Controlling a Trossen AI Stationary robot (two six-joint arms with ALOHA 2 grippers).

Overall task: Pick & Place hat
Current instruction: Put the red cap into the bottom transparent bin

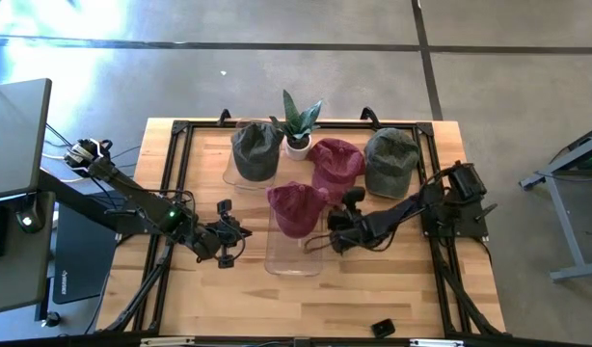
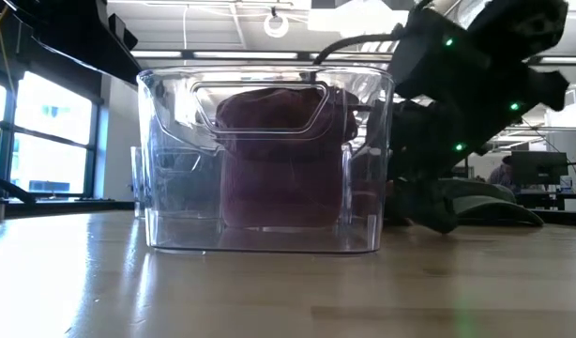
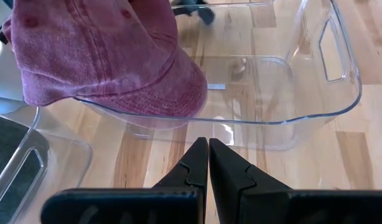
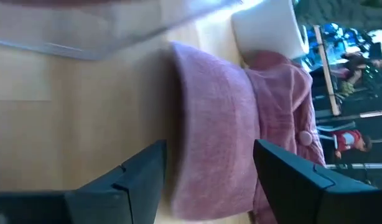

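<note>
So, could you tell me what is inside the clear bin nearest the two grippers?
A maroon cap sits at the far end of the clear bin, draping over its rim. The near half is bare. Whatever lies under the cap is covered.

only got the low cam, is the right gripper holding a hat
observer: no, the right gripper is open, with a pink hat on the table just ahead of it.
operator: is the hat in the bin all the way in
observer: the maroon hat sits at the clear bin's far end, partly over the rim.
operator: left arm?
observer: the left gripper is shut, waiting beside the bin.
</note>
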